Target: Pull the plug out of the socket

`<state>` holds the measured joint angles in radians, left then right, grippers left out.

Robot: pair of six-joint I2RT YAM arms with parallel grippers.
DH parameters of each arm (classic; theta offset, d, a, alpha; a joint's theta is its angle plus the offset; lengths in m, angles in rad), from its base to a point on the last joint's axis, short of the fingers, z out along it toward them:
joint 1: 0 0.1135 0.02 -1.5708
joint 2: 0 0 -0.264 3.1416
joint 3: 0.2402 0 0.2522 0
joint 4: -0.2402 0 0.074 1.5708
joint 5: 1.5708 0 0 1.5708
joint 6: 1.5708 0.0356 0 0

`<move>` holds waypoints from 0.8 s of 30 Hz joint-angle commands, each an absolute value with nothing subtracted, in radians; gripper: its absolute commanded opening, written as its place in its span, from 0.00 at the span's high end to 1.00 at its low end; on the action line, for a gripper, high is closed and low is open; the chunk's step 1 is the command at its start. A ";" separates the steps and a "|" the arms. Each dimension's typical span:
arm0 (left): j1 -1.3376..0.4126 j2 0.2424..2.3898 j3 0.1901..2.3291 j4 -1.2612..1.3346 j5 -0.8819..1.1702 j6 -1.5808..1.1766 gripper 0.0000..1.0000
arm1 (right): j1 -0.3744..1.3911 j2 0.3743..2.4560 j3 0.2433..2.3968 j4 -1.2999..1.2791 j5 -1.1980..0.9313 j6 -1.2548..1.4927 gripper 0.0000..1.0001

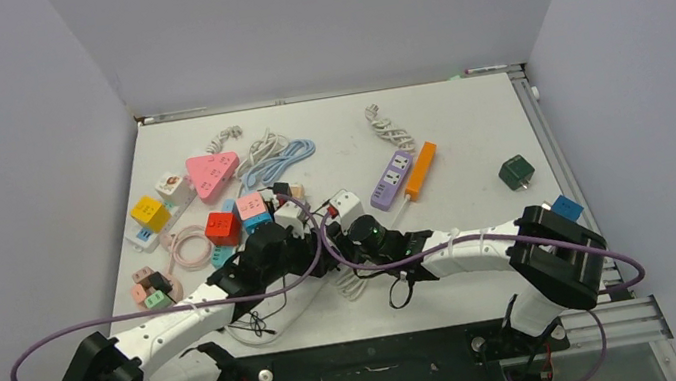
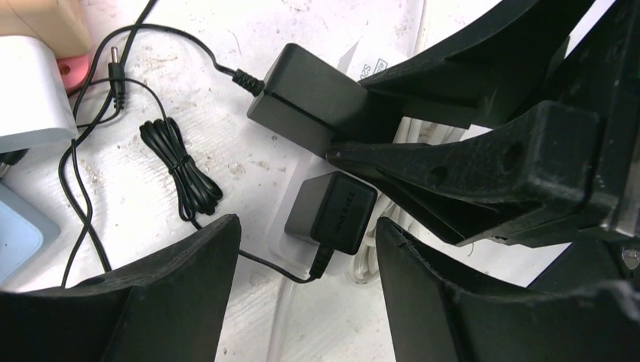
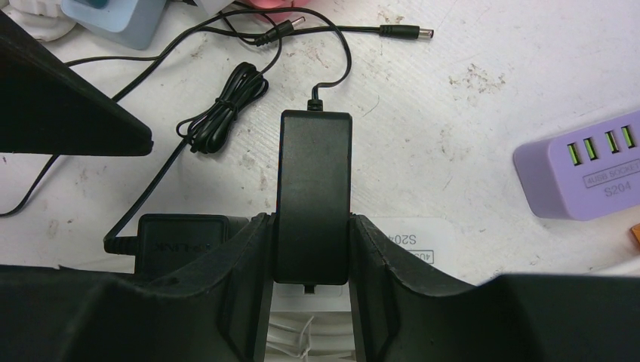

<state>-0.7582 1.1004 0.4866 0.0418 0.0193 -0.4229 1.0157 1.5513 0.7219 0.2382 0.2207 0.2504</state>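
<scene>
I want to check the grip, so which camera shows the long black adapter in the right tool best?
The right wrist view: the long black adapter sits centred in the right tool, cord end visible. The left wrist view shows it obliquely, half covered. The top view hides it under the arms.

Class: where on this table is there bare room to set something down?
Bare table between the orange power strip and the green adapter, and behind them to the far edge. Crowded: left of centre, around the red cube.

White arms (image 1: 178, 331), black fingers (image 3: 240, 302), purple cables (image 1: 322, 243).
</scene>
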 commanded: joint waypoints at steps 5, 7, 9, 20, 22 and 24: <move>-0.773 1.126 0.455 0.191 0.011 -0.403 0.40 | 1.006 1.530 0.712 0.284 0.205 0.284 0.95; -0.774 1.136 0.449 0.200 0.016 -0.406 0.43 | 1.006 1.532 0.712 0.284 0.207 0.287 0.95; -0.778 1.145 0.445 0.211 0.016 -0.406 0.46 | 1.005 1.533 0.711 0.284 0.207 0.290 0.95; -0.791 1.201 0.442 0.254 0.008 -0.392 0.55 | 1.006 1.538 0.710 0.284 0.204 0.295 0.95; -0.794 1.207 0.439 0.261 0.008 -0.389 0.59 | 1.006 1.538 0.710 0.284 0.203 0.299 0.95; -0.798 1.215 0.437 0.265 0.008 -0.382 0.62 | 1.006 1.541 0.710 0.283 0.204 0.302 0.95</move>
<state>-0.7929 1.1927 0.4362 0.2375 0.0257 -0.4099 1.0130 1.5513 0.7216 0.2405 0.2184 0.2707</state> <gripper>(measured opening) 0.405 0.359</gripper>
